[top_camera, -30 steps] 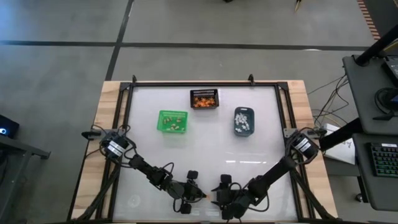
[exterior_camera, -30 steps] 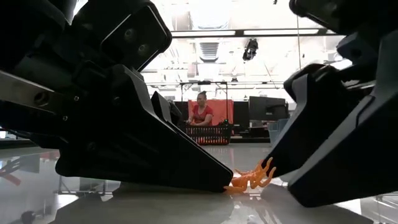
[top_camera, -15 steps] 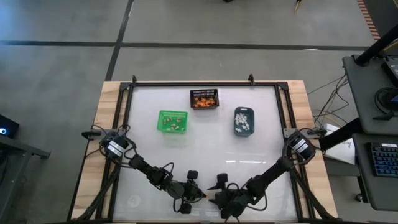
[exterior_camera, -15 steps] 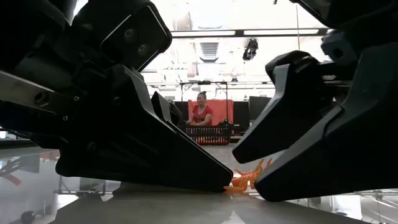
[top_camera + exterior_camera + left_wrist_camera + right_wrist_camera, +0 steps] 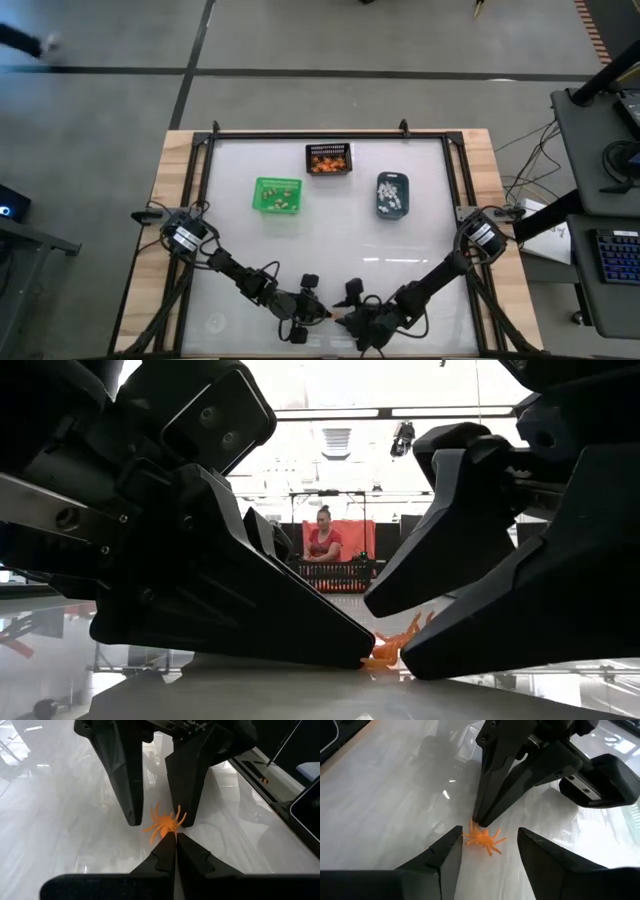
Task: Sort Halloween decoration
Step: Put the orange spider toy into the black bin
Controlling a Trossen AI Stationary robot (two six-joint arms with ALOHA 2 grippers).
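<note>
An orange spider trinket [image 5: 164,824] of the Halloween decoration lies on the white table near its front edge, its far legs tipped up [image 5: 412,626]. My left gripper [image 5: 175,838] is shut, with its tips at the spider's near side. My right gripper [image 5: 490,839] is open and comes from the opposite side. Its two fingers [image 5: 131,805] stand left and right of the spider without touching it. In the high view both grippers meet at the front centre: the left gripper [image 5: 322,314] and the right gripper [image 5: 345,317]. My left gripper has its shut fingertips [image 5: 479,820] on the edge of the spider's body [image 5: 169,832], slanting down from the table's left. The spider lies on the table under them, its other side raised. Whether a leg is pinched between the tips, I cannot tell.
Far back on the table stand a green bin [image 5: 277,194], a black mesh bin [image 5: 329,159] with orange pieces, and a blue-grey bin [image 5: 392,194] with white pieces. A person [image 5: 323,540] stands in the room beyond the table.
My right gripper has rolled about its own pointing line and edged toward the left gripper, so that its fingers now straddle the spider. The left gripper and the spider have kept still.
</note>
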